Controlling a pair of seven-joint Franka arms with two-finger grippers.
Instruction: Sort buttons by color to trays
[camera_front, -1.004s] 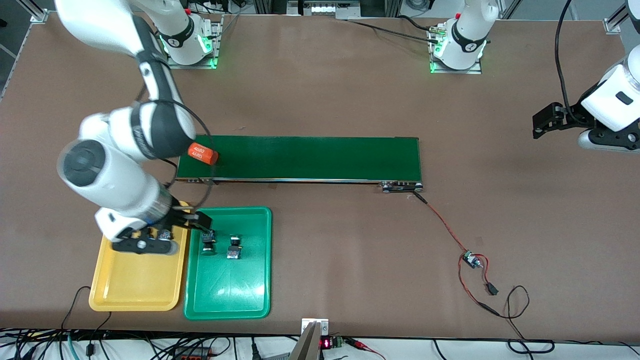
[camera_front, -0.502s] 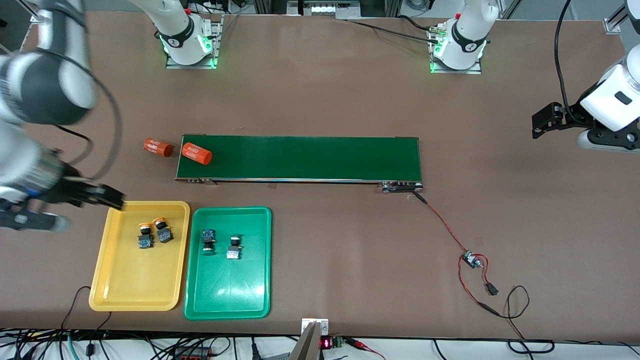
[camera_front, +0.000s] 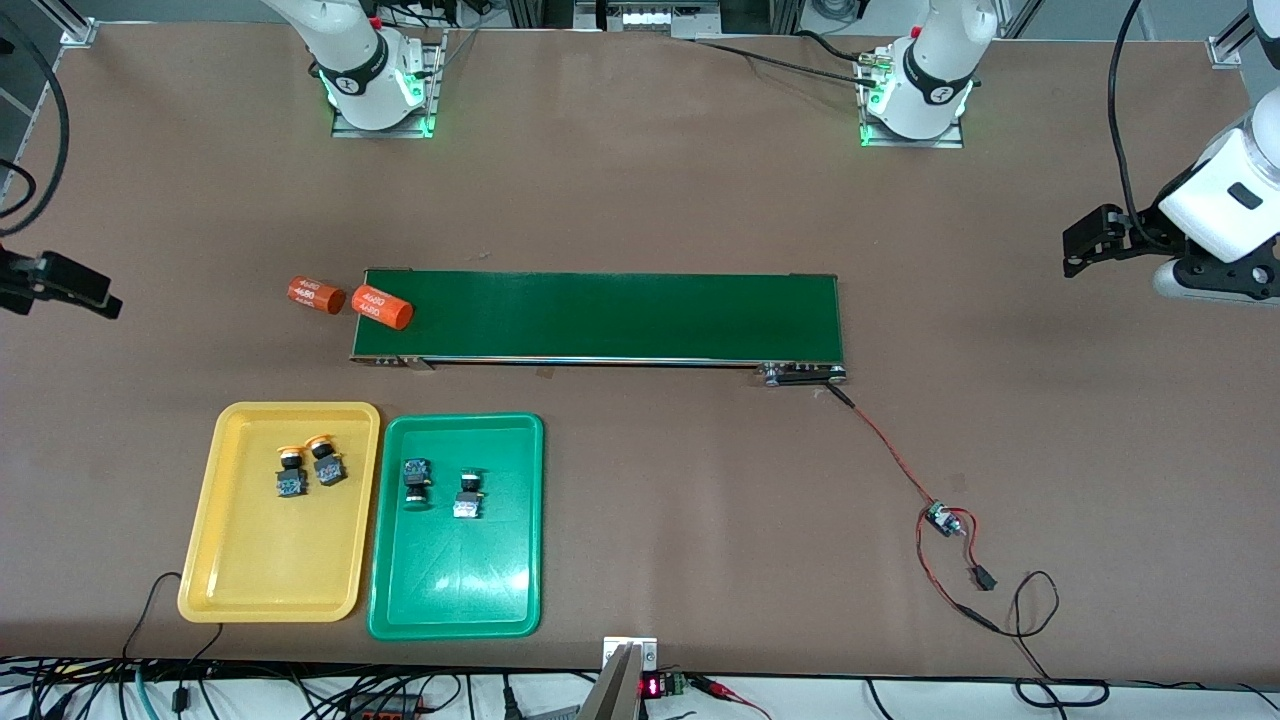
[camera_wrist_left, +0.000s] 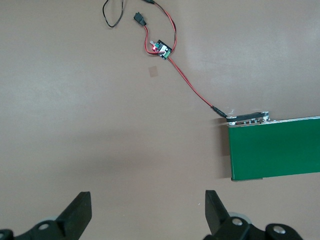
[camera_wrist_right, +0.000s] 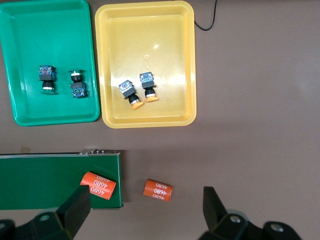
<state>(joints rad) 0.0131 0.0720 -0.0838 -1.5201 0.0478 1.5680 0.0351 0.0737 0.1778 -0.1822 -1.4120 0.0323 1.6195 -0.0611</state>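
Note:
Two yellow-capped buttons (camera_front: 290, 473) (camera_front: 326, 463) lie side by side in the yellow tray (camera_front: 270, 570). Two green-capped buttons (camera_front: 415, 482) (camera_front: 468, 495) lie in the green tray (camera_front: 455, 585) beside it. The right wrist view shows the same yellow tray (camera_wrist_right: 145, 35) and green tray (camera_wrist_right: 50, 30) from high up. My right gripper (camera_wrist_right: 145, 199) hangs open and empty, high over the bare table at the right arm's end. My left gripper (camera_wrist_left: 147, 202) waits open and empty over the table at the left arm's end.
A long dark-green conveyor belt (camera_front: 620, 315) lies farther from the front camera than the trays. One orange cylinder (camera_front: 381, 306) lies on the belt's end, another (camera_front: 316, 295) on the table beside it. A small circuit board (camera_front: 940, 518) with red and black wires lies nearer the left arm's end.
The right arm has lifted off the yellow tray and swung away toward its end of the table, uncovering both yellow-capped buttons and the second orange cylinder. The left arm has not moved.

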